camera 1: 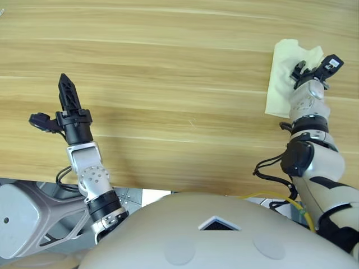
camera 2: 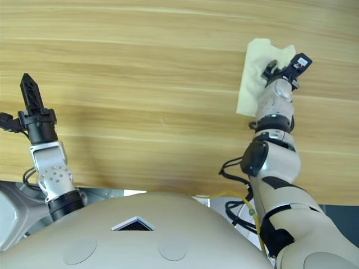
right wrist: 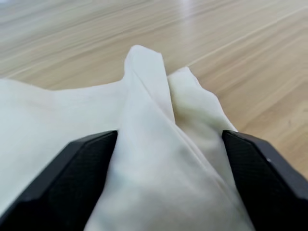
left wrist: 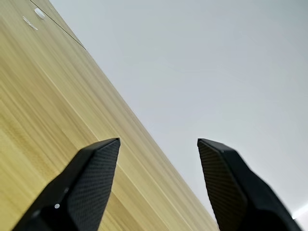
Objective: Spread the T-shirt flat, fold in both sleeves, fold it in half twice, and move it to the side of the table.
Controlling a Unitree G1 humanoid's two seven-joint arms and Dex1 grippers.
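lying long-axis front-to-back, the folded t-shirt (camera 1: 280,84) sits under spread right fingers (right wrist: 72,178); left fingers (left wrist: 82,183) spread too.

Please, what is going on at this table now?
A humanoid robot is working on a folded cream cloth T-shirt at the right side of the light wooden table. Its right claw is open on it, a raised fold between the fingers. The left claw is open over the wood, far from the shirt.

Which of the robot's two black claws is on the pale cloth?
The right black two-finger gripper: the folded cream T-shirt lies between its open fingers. The left gripper hangs over the bare wooden table.
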